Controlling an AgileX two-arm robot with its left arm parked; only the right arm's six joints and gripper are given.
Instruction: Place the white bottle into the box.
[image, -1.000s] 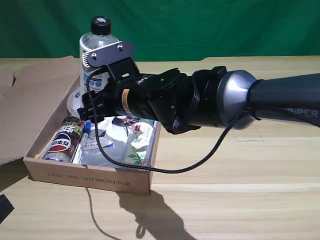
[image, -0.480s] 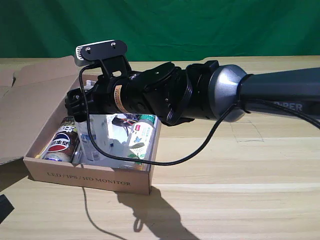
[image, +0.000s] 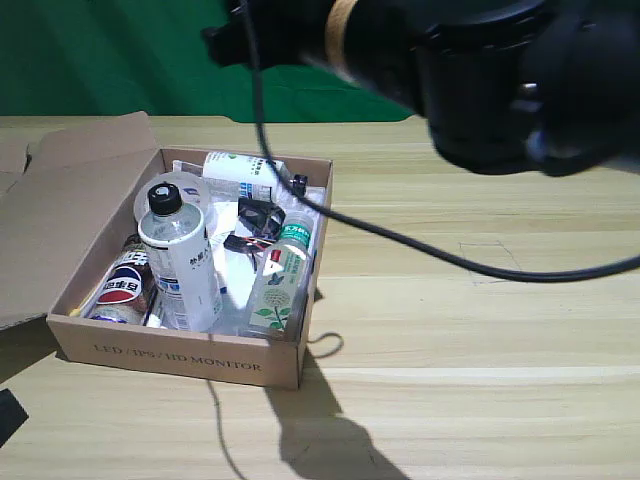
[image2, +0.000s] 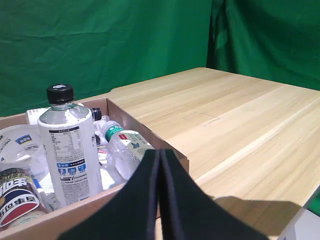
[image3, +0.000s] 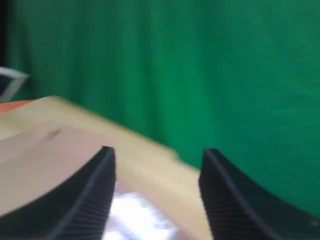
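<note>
At the exterior view's left, the box (image: 175, 352), a shallow brown cardboard one, sits on the wooden table (image: 480, 330) with its big flap (image: 55, 200) folded out toward the left edge of the frame. Inside it, at the left wall, lies a Pepsi can (image: 122, 285). Just to the right of the can the white bottle (image: 180, 262) stands upright in the box, black cap on top, its label facing the camera; in the left wrist view the same bottle (image2: 67, 150) rises above the near wall of the box (image2: 65, 212). Behind it, near the far wall, a shorter white bottle (image: 240, 172) lies on its side. Further right, against the box's right wall, a clear green-capped bottle (image: 281, 274) with a plant label lies lengthwise. The right arm fills the upper right of the exterior view, high above the box, with a black cable (image: 400, 240) trailing down across the table. The right gripper (image3: 157, 200) is released, its two ribbed fingers (image3: 87, 197) well apart with nothing between them, touching nothing.
</note>
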